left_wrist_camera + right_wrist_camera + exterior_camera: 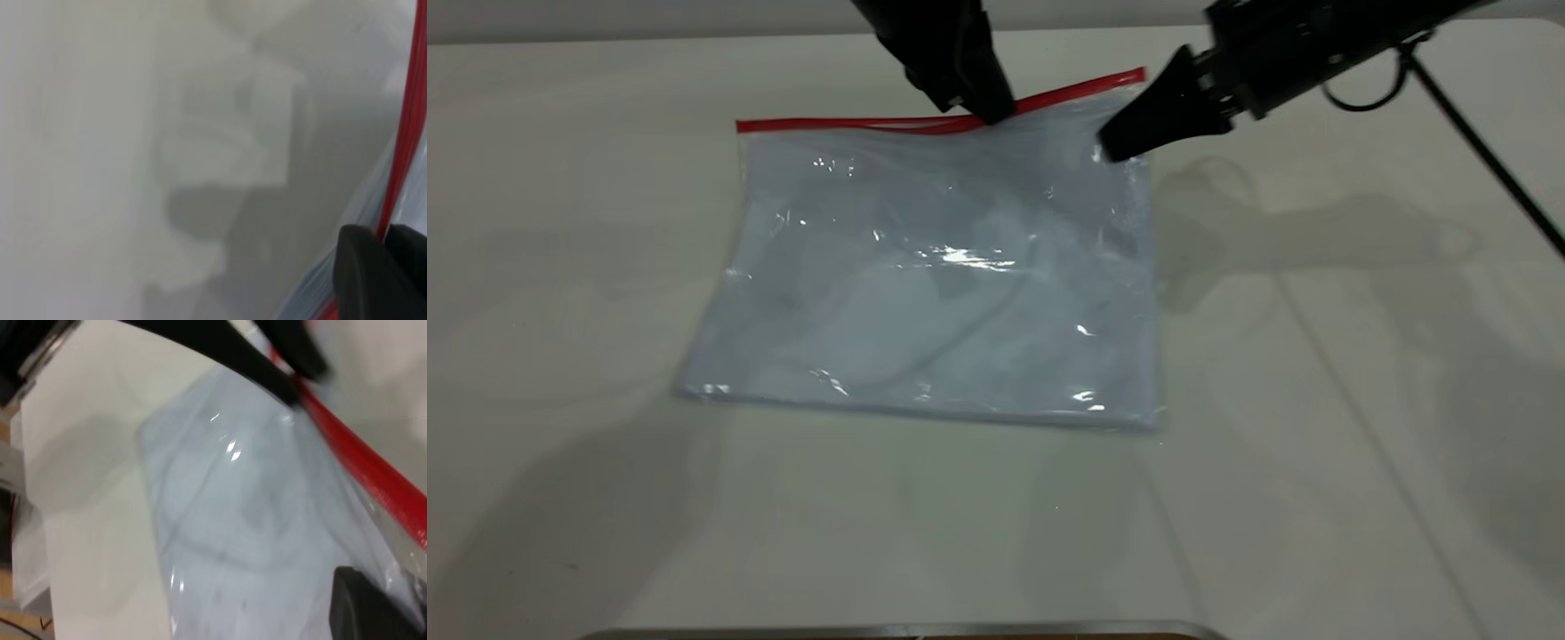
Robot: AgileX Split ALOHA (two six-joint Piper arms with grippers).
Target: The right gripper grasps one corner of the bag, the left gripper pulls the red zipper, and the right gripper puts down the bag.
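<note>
The bag (943, 284), a clear pale bluish pouch, is held up by its far side, above the white table. The red zipper (845, 124) runs along its far edge. My left gripper (987, 111) is shut on the red zipper about two thirds of the way along. The left wrist view shows the red strip (407, 133) passing between my fingers (360, 273). My right gripper (1116, 147) is shut on the bag's far right corner, just below the zipper's end. In the right wrist view the bag's film (247, 507) lies over my finger (360, 607).
The right arm's thin black cable (1476, 133) hangs across the table's far right. A metal edge (907, 629) runs along the table's front. The table's edge (20, 473) shows in the right wrist view.
</note>
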